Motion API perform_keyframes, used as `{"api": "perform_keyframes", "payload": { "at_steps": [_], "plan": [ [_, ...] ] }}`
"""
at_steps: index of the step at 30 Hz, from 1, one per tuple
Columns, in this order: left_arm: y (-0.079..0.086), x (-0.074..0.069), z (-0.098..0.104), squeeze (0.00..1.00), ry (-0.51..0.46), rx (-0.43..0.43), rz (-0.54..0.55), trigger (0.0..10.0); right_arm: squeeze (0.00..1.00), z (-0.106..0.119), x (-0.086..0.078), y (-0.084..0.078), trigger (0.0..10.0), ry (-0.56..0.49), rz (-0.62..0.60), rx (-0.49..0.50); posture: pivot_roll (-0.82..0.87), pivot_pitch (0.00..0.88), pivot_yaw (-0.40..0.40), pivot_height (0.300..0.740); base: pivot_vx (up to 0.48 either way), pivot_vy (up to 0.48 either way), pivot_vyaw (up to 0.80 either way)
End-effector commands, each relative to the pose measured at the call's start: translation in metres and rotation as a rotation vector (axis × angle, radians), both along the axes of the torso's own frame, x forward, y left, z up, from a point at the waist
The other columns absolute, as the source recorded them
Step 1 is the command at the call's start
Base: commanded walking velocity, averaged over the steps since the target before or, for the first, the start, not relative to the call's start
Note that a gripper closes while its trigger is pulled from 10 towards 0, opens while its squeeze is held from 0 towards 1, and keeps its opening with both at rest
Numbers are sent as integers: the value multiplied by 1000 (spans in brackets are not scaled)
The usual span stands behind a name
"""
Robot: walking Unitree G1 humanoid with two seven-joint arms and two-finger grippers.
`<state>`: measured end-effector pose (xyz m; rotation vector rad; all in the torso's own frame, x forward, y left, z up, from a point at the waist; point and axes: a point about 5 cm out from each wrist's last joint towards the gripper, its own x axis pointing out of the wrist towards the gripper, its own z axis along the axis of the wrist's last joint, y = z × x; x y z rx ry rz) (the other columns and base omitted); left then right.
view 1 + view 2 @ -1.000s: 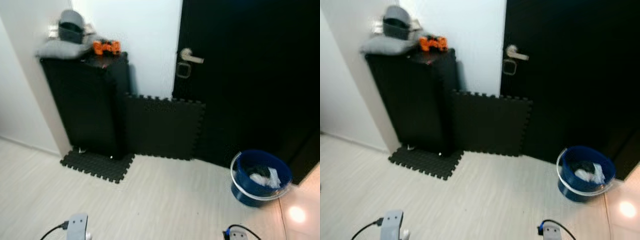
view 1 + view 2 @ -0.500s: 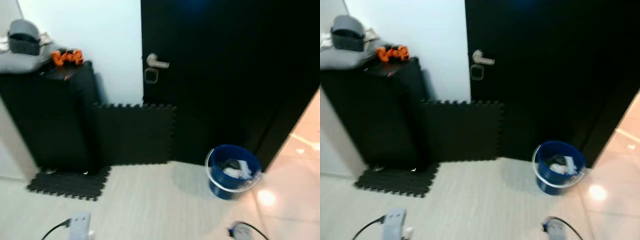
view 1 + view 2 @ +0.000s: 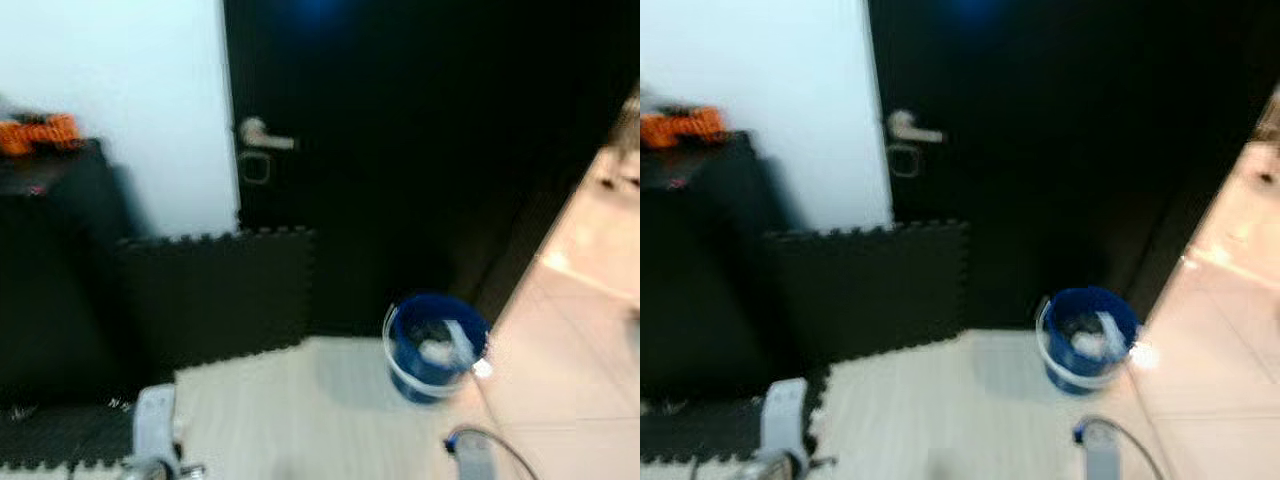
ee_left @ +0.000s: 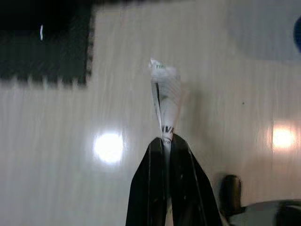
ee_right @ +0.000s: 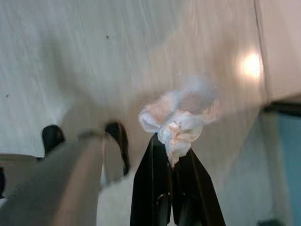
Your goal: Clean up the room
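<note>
Both pieces of trash are off the floor, one per gripper. Left gripper (image 4: 164,141) is clamped on a folded printed wrapper (image 4: 164,96), pinched at its bottom tip only; the rest stands free above the fingertips. Right gripper (image 5: 171,150) is clamped on a crumpled tissue (image 5: 176,117), gripped by a small lower fold with most of the wad bulging past the fingers.

Likely drop point is the blue bucket (image 3: 434,345), standing on the pale floor (image 3: 300,410) by the black door (image 3: 420,150), ahead and to the robot's right. It already holds some white scraps.

Risks as I see them:
- Thin grips. The wrapper is held by an edge, so arm swing or a jolt while walking could slide it out. Same for the tissue, which could also tear at the pinched fold.
- Head views are blurred, so the bucket position looks poorly resolved right now. Aiming a drop off this would be loose.
- The bucket mouth is small and both items are light, so a release from high up could drift outside the rim.
- Foam mat (image 3: 730,430) edge lies near the left side, a trip or snag hazard.
- Bucket is near the door, so a clumsy approach could knock it over.
</note>
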<state>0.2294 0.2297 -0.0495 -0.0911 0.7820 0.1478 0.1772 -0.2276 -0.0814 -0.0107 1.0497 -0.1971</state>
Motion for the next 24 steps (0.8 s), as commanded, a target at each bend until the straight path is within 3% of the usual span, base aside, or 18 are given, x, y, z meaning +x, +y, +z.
{"api": "perform_keyframes", "payload": {
  "at_steps": [1, 4, 7, 11, 24],
  "plan": [
    [3, 7, 7, 0, -53, -7, -28, 10000, 0, 9, 14, -6, 10000, -51, 18, -25, -76, 12, 29, 740, 390, 0, -756],
    [-1, 16, 13, 0, -89, -15, -53, 10000, 0, 13, 23, -5, 10000, -79, 19, -26, -77, 16, 30, 740, 393, 0, -756],
    [-19, 40, 29, 0, -176, -27, -165, 10000, 0, 25, 43, -6, 10000, -151, 4, -22, -72, 22, 27, 740, 424, 0, -763],
    [-30, 53, 38, 0, -221, -30, -229, 10000, 0, 34, 57, -4, 10000, -199, 1, -20, -74, 25, 30, 740, 438, 0, -763],
    [-57, 74, 57, 0, -307, -18, -436, 10000, 0, 51, 84, 5, 10000, -304, -12, 11, -74, 27, 41, 740, 399, 0, -761]
  ]
}}
